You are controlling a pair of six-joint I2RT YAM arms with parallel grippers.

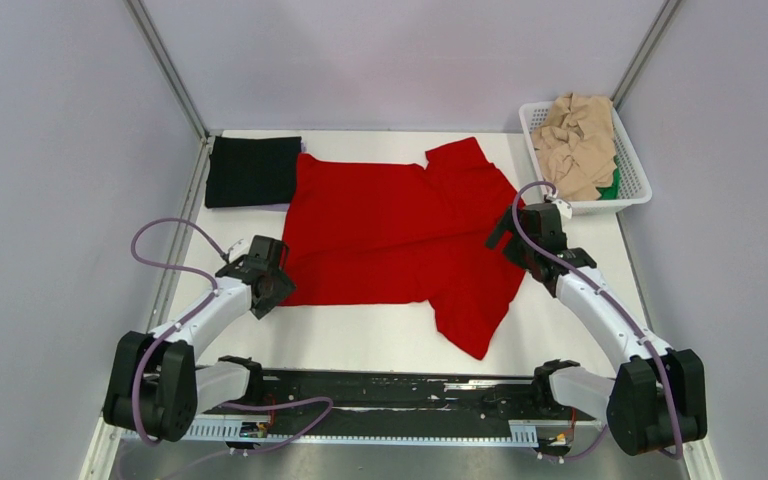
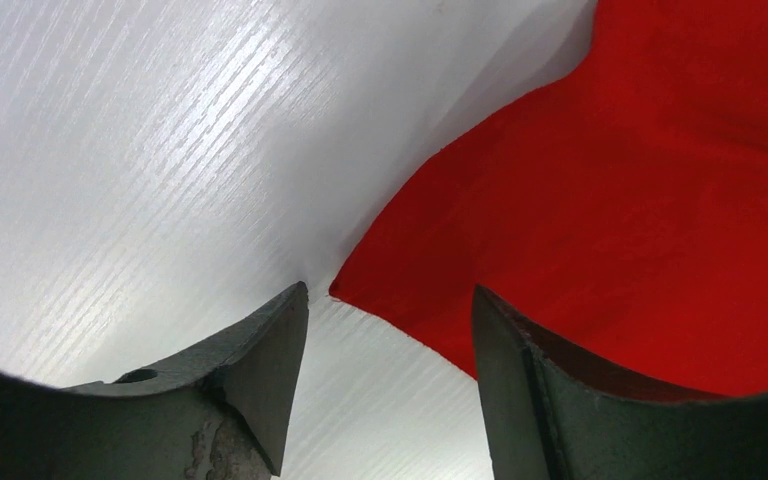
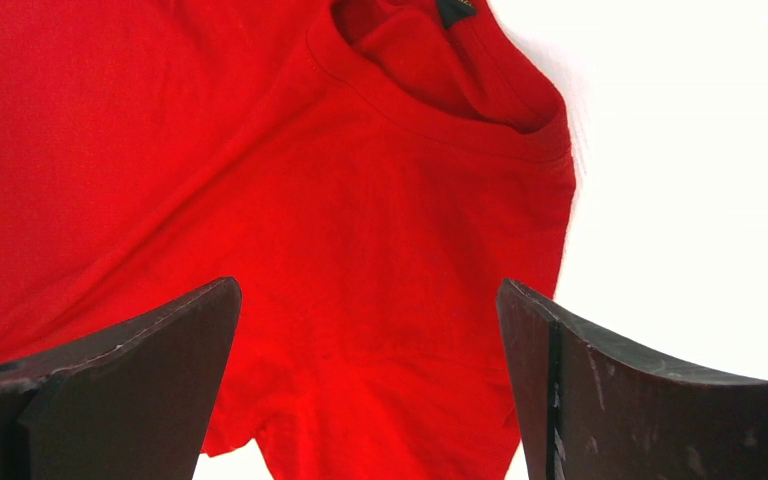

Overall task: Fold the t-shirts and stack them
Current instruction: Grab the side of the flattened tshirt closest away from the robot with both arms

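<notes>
The red t-shirt (image 1: 390, 235) lies spread flat in the middle of the table (image 1: 360, 335), with its collar (image 3: 440, 70) to the right and its hem to the left. One sleeve points to the far side and the other to the near side.

The left gripper (image 1: 273, 288) is low at the near-left hem corner (image 2: 335, 290). Its fingers are apart and the corner sits just between them, not yet pinched. The right gripper (image 1: 508, 232) is above the shoulder area beside the collar, also with fingers apart and holding nothing.

A black t-shirt (image 1: 253, 170) is already folded at the far-left corner. The beige t-shirts (image 1: 580, 140) and a green one (image 1: 612, 186) wait in the basket (image 1: 636, 165) at the far right.

I judge that the step in hand is taking hold of the red shirt for its first fold. The next move calls for both grippers to go down and close on the cloth, taking the full edge and not only the top layer, and then to lift together so that the shirt does not wrinkle.
</notes>
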